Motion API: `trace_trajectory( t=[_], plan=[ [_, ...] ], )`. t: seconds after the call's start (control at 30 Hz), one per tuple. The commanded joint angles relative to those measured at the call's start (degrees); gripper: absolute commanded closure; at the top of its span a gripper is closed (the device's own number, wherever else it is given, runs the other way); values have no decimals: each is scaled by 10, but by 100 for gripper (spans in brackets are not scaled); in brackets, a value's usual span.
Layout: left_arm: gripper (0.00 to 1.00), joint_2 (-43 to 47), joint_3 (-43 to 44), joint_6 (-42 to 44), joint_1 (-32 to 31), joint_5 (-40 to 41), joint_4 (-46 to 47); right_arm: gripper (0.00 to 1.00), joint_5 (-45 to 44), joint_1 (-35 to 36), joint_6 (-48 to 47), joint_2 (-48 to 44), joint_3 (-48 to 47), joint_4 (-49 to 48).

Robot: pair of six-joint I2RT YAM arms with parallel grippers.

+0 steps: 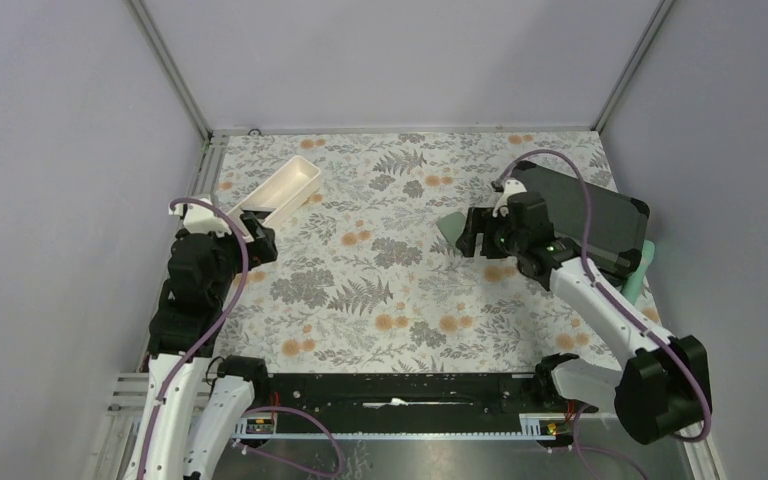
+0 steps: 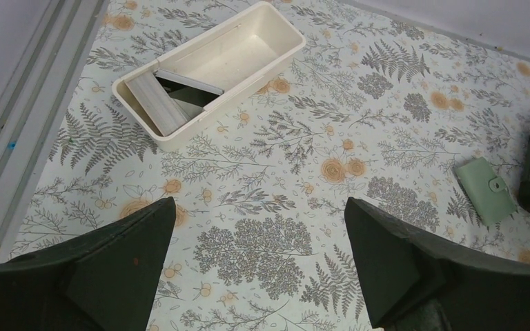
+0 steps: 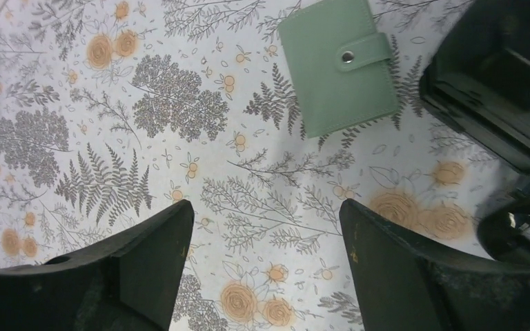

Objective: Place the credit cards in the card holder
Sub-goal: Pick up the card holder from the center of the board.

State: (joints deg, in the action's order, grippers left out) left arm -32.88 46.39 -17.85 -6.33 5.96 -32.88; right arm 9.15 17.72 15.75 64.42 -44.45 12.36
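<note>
From above, I see the left end effector (image 1: 257, 238) sitting just beside the white tray (image 1: 305, 172), and the right end effector (image 1: 472, 235) close by the card holder (image 1: 449, 228), so each arm is near its own job.

On the left wrist, my jaws stand wide and empty over the patterned surface (image 2: 269, 207). The credit cards (image 2: 192, 93) lean inside the tray's near end, untouched.

On the right wrist, the jaws are spread wide and hold nothing. The card holder lies flat and snapped shut beside the black case (image 3: 504, 69), so I judge it needs opening first.
</note>
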Motion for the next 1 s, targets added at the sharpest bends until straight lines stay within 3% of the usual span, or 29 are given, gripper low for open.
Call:
trace_trajectory(
  t=[0.0,0.17,0.37,0.63,0.97],
  plan=[
    [1,-1,-2,-2,3,-21,32,20,-47,47,-14,51,-39,-1],
    [1,-9,-1,-3,3,-29,32,22,-75,74,-19,128,-79,-5],
    [1,-7,-1,-3,3,-25,31,23,-106,74,-32,284,-176,20],
    [1,-14,-2,-2,3,-25,31,17,-164,71,-71,431,-313,55],
    [1,-17,-1,-2,3,-39,31,8,-127,10,-82,497,-374,80]
  ],
)
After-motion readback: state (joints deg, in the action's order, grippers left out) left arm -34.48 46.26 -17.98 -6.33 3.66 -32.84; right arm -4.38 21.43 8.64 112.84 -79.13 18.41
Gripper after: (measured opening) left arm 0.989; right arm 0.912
